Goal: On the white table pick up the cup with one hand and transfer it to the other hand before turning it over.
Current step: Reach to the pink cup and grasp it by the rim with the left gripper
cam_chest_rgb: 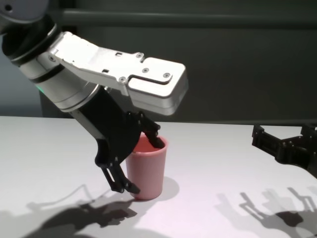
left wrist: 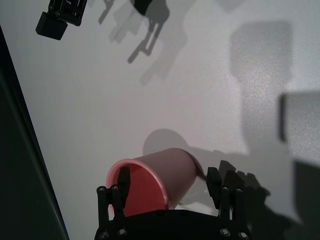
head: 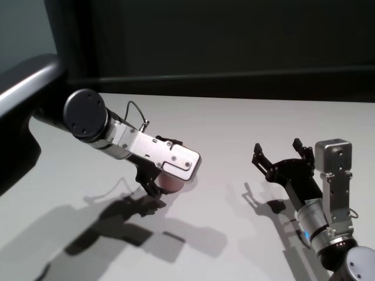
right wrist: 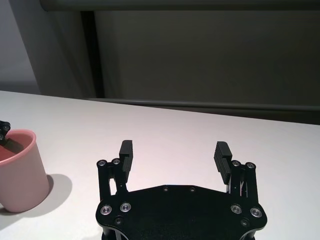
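One cup point(cam_chest_rgb: 148, 171) to deal with: stands upright, mouth up, on the table point(head: 234, 129), toward the robot's left.

Left gripper point(left wrist: 169, 176):
- Reaches down over the cup at a slant, jaws wide.
- Straddles the cup's wall, one prong dipped inside the rim, the other outside down the side near the base.
- Looks chosen on purpose: pinching a single wall leaves most of the outside free for the other arm to take.
- Shows no squeeze yet and, from the chest view, no lift: base flat on the table.

Right gripper point(right wrist: 175, 150):
- Hangs low over the table on the robot's right, well apart from the cup.
- Keeps jaws wide and empty, pointed toward the far edge.
- Reads as waiting in a receiving pose, ready for the handover.

Judgement on stage: very early, at the first grasp; pick-up, transfer and turning over all not yet done.

Next move likely calls for closing on the wall before lifting.

Risks:
- Could tip or skid the light, smooth plastic if the prongs meet the wall unevenly.
- Could let the cup swing in a one-wall pinch once off the table.
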Available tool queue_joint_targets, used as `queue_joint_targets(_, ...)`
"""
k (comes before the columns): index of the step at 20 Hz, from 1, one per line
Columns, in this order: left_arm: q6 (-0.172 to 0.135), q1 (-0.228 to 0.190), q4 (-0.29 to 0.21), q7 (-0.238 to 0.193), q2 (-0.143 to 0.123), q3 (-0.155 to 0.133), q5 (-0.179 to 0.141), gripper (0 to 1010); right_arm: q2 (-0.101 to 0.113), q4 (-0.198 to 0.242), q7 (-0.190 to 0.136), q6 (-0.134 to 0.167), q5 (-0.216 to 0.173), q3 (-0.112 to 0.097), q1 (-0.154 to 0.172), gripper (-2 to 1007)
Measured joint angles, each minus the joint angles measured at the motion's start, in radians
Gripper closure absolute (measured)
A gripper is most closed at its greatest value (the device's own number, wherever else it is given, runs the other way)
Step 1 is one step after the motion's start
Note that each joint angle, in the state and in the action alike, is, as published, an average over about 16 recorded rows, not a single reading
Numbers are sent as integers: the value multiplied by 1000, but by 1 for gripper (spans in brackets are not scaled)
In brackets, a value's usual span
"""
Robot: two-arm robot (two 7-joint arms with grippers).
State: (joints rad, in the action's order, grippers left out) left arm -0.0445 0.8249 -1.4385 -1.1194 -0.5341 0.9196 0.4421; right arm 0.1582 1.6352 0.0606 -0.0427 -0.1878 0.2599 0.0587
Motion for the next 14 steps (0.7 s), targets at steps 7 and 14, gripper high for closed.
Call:
queue_joint_targets(7,-10,24,16,-9,2,24,6,7,0,0,0,0,0,0,0,3)
queue_joint_targets(14,-13,46,36,-14,3,47,10,8,0,0,0,0,0,0,0,3)
